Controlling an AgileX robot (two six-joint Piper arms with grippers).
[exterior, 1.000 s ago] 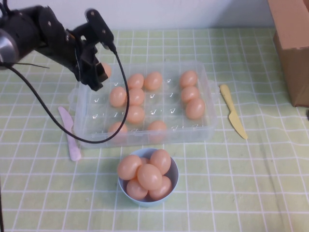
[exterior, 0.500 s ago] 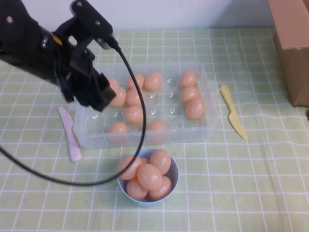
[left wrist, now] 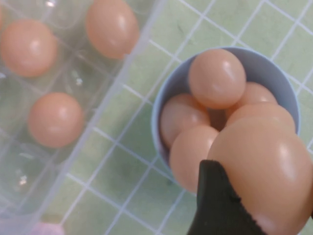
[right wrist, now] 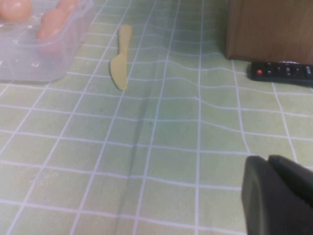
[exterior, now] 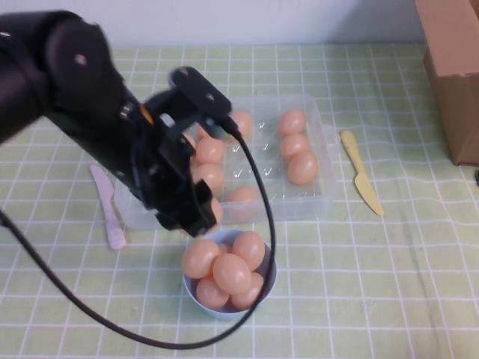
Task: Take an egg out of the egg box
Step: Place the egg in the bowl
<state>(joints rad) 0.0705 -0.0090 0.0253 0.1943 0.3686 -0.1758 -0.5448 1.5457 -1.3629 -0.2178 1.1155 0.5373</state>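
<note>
The clear plastic egg box [exterior: 323,196] sits mid-table with several peach eggs [exterior: 302,167] in its wells. My left gripper [exterior: 196,218] hangs over the box's near edge, just above the light-blue bowl [exterior: 269,286] of eggs. In the left wrist view the left gripper [left wrist: 264,196] is shut on an egg [left wrist: 269,161], which sits against a black finger [left wrist: 215,205] above the bowl [left wrist: 274,73]; the box wall [left wrist: 105,110] lies beside it. The right gripper [right wrist: 274,196] hovers low over the green cloth at the right, its fingers together and nothing between them.
A yellow plastic knife [exterior: 361,173] lies right of the box and a pink one [exterior: 109,208] left of it. A cardboard box [exterior: 453,67] stands at the far right, with a black remote [right wrist: 281,72] next to it. The left arm's cable loops over the bowl.
The left arm has swung from the box's far left corner across the box to its near edge by the bowl, carrying the egg. The right gripper's earlier state is not shown.
</note>
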